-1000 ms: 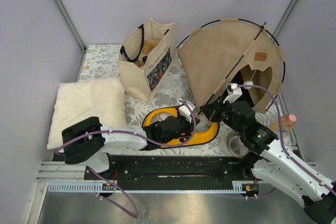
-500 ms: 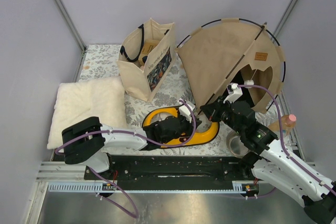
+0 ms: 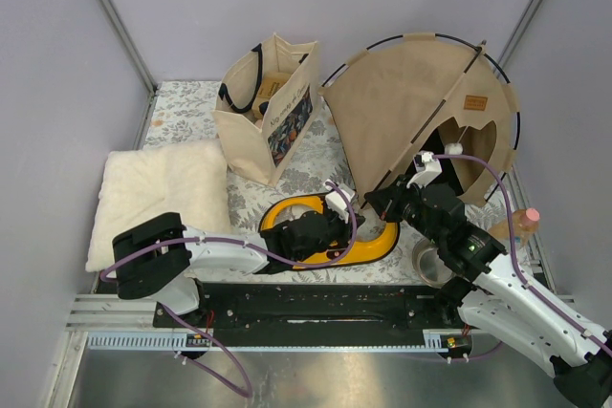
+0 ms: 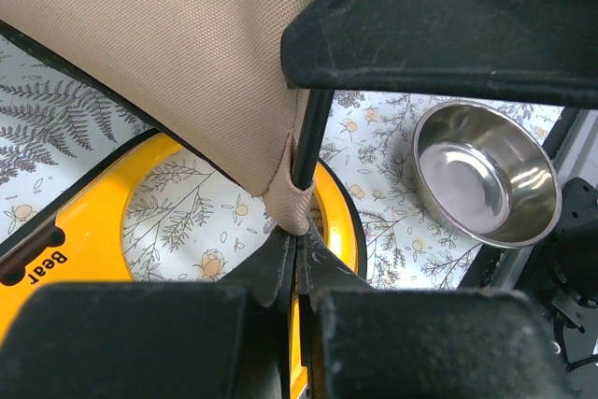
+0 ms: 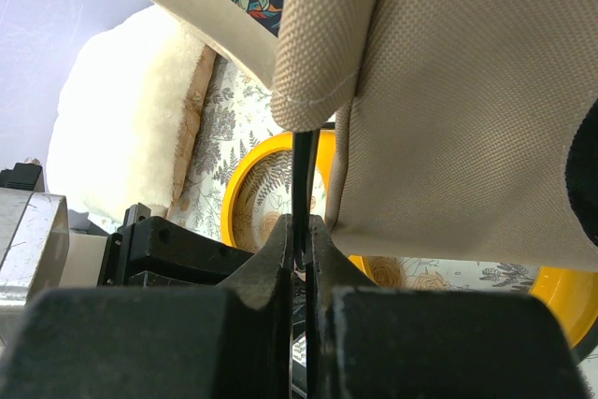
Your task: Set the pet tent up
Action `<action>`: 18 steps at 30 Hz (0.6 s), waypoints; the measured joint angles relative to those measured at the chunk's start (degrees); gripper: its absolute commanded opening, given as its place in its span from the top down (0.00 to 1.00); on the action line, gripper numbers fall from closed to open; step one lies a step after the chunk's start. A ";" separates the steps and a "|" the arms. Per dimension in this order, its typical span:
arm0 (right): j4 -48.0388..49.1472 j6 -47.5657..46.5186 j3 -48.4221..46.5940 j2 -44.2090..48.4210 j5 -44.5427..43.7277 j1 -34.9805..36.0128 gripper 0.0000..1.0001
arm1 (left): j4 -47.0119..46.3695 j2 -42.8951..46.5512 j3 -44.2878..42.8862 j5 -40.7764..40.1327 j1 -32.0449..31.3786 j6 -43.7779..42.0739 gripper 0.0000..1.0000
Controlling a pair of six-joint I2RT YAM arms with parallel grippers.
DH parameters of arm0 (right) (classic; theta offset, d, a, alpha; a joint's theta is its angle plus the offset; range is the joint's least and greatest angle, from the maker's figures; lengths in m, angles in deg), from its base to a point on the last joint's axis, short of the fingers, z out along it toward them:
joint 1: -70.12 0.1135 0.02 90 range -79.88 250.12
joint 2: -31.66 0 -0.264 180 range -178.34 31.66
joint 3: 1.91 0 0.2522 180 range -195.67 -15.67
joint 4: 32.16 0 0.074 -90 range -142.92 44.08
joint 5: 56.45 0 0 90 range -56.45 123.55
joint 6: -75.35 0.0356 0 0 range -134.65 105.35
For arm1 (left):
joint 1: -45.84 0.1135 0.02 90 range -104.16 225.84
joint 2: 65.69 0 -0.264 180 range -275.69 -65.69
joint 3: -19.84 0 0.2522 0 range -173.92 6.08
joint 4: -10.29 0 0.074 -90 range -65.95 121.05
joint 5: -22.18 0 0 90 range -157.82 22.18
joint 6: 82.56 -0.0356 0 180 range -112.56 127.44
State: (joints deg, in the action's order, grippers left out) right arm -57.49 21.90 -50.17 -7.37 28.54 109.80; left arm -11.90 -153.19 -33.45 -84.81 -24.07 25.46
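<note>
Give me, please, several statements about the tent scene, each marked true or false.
1. The right gripper is shut on a pole of the pet tent. True.
2. The tote bag lies flat on its side. False: it stands upright, left of the tent.
3. The steel bowl is empty. True.
4. The pillow lies inside the tent. False: it lies left of the tote bag, outside the tent.
5. The left gripper is wide open. False: it is shut.
</note>
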 measured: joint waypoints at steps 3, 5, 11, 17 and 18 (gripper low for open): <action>0.04 0.00 0.02 0.00 -0.07 0.00 1.00 | 0.02 0.00 0.00 -0.15 0.00 0.00 0.99; 0.07 0.00 0.02 0.00 -0.09 0.00 1.00 | 0.07 0.00 0.00 -0.17 0.00 0.02 0.72; 0.00 0.00 0.02 -0.04 -0.07 0.00 1.00 | -0.04 0.00 0.00 -0.37 0.00 1.36 0.53; -0.04 0.00 0.02 -0.11 -0.07 0.00 1.00 | -1.01 -0.02 -0.11 -1.20 0.00 1.77 0.93; -0.04 0.00 0.02 -0.11 -0.07 0.00 1.00 | -0.96 -0.09 -0.17 -1.38 0.07 1.79 0.97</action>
State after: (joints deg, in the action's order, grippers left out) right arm -57.54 21.90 -50.15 -7.48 28.47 109.80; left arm -12.86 -153.28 -33.62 -86.19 -24.00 27.25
